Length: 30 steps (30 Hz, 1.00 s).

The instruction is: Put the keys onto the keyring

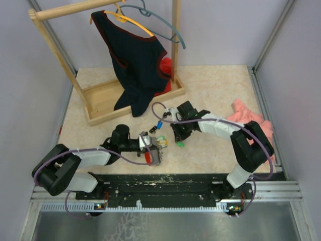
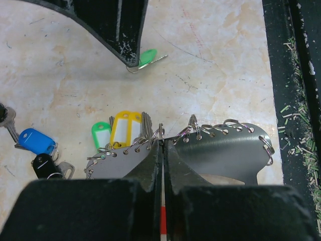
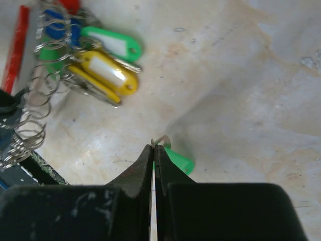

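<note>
My left gripper (image 2: 163, 143) is shut on the keyring (image 2: 225, 150), a grey metal piece whose holed edge carries several small split rings; its red part shows in the top view (image 1: 149, 157). Yellow (image 2: 125, 128) and green keys lie bunched at its back right, blue and black keys farther back. My right gripper (image 3: 154, 146) is shut on the ring of a loose green key (image 3: 178, 160), low over the table just right of the keyring (image 1: 179, 144). The bunch also shows in the right wrist view (image 3: 108, 73).
A wooden clothes rack (image 1: 100, 103) with a dark garment (image 1: 135, 60) and hangers stands at the back left. A pink cloth (image 1: 251, 120) lies at the right. A blue key (image 1: 159, 125) lies behind the grippers. The black base rail (image 1: 165, 182) runs along the near edge.
</note>
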### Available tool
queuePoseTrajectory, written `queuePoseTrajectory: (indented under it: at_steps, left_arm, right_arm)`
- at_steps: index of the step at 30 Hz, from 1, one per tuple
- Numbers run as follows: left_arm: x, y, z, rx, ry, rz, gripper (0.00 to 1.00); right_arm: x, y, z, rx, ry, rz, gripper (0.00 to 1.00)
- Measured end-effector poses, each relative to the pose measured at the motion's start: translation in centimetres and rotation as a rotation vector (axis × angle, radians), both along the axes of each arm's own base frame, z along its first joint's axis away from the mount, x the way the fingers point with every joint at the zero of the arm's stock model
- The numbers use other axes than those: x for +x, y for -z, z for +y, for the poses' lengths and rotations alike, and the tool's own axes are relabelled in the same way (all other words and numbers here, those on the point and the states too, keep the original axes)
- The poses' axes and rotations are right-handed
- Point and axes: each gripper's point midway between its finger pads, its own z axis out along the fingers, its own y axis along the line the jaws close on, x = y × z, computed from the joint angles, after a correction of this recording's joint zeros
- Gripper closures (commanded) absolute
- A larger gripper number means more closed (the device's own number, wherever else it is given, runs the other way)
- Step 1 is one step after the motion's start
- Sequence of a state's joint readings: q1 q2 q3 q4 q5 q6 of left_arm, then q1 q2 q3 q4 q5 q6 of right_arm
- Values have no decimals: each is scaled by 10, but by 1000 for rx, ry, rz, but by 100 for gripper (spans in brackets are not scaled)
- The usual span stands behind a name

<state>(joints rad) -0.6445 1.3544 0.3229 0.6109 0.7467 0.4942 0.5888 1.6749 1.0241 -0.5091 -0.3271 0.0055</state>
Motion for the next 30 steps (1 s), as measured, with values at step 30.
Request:
queuePoseTrajectory:
  at_steps: [30]
  left_arm:
    - [0, 0, 0, 2, 12, -18, 99]
  right_arm:
    - [-40, -43, 52, 465, -627, -868, 100]
